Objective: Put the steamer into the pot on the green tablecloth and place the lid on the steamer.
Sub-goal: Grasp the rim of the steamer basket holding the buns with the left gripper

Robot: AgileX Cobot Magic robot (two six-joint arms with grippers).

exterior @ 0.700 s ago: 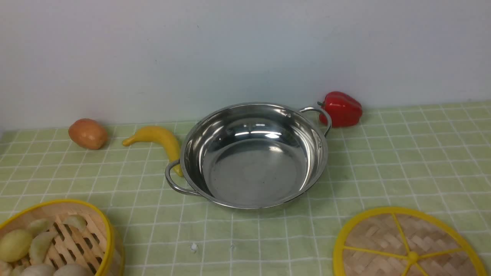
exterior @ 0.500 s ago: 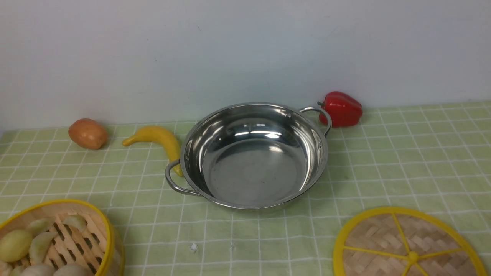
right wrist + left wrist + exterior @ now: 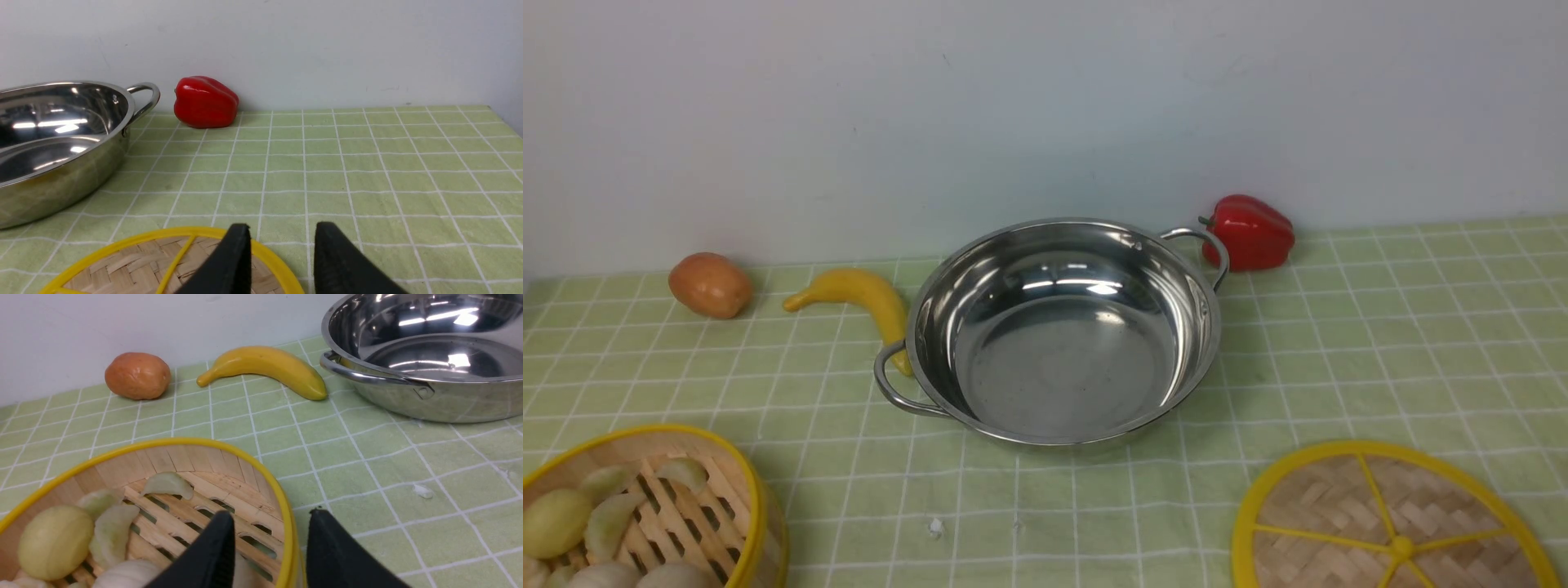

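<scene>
Left claw — open — hovers short of steamer.

This is a tabletop dressed as a kitchen scene. A pale green tablecloth with a white grid covers the whole surface and runs back to a plain white wall at 12 o'clock. At the centre stands a wide shiny stainless-steel pot with two loop handles.

Glossy, toy-like foods lie around it: a red bell pepper at 1 o'clock, and a yellow banana and a brown egg-shaped piece at 10 o'clock.

A round bamboo steamer with a yellow rim, holding pale dumpling-like pieces, sits at 8 o'clock. A flat woven bamboo lid with yellow spokes lies at 4 o'clock.
</scene>
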